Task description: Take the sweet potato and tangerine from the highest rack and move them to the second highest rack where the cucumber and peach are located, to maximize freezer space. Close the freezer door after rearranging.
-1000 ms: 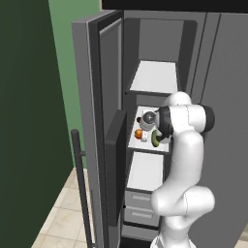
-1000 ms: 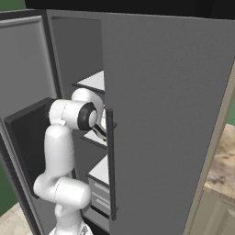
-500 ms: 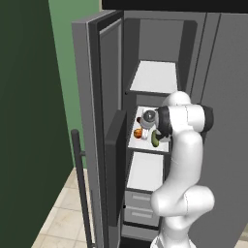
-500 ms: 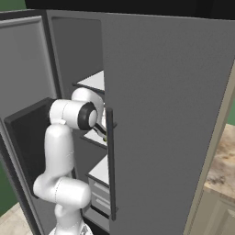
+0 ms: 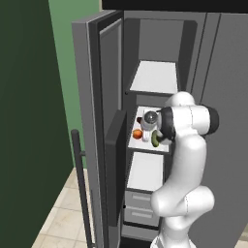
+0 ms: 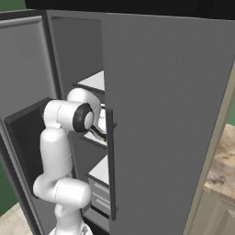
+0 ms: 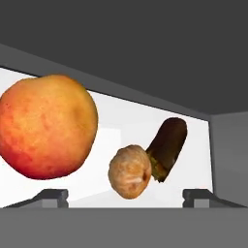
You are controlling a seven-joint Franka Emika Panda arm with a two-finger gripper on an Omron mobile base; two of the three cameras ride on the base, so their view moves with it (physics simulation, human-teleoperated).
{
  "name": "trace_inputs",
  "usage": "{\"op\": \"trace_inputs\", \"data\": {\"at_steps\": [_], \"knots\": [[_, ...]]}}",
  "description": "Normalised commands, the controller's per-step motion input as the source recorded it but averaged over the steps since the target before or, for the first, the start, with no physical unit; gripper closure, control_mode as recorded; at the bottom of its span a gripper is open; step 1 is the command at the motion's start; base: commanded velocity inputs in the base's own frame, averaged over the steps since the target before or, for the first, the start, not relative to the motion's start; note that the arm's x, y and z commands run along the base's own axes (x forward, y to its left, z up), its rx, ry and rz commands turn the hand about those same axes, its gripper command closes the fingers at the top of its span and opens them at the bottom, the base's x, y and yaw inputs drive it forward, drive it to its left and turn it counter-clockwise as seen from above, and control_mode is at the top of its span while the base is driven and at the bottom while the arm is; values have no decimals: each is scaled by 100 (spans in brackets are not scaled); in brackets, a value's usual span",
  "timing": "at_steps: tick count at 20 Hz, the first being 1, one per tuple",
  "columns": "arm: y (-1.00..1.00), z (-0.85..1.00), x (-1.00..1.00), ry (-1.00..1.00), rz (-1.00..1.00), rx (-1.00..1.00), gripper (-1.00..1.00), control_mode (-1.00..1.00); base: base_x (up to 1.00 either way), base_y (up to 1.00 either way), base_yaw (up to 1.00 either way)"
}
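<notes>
The tangerine (image 7: 129, 172) sits on the second highest rack (image 7: 116, 126), touching the sweet potato (image 7: 168, 145) that leans tilted just beside it; the peach (image 7: 46, 126) looms on the tangerine's other side, apart from it — all three on the same white plate; the gripper (image 7: 125, 196) has its jaws spread wide, the tangerine between the fingertips (image 7: 53, 195) but unheld; the cucumber (image 5: 156, 139) lies near the rack's front edge; the highest rack (image 5: 154, 79) is above; the freezer door (image 5: 97, 126) stands open

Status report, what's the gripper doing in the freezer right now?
Gripper open, holding nothing. Tangerine on second highest rack, touching sweet potato. Peach close on one side.
</notes>
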Motion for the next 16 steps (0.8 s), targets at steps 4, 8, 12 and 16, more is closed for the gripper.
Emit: {"op": "trace_inputs", "data": {"at_steps": [4, 8, 12, 16], "knots": [[8, -9, -49, -2, 0, 0, -100, -100, 0, 0, 0], [0, 15, -77, -2, 0, 4, -100, -100, 0, 0, 0], [0, 47, -93, -1, 0, 10, -100, -100, 0, 0, 0], [0, 63, -98, 0, 0, 11, -100, -100, 0, 0, 0]]}}
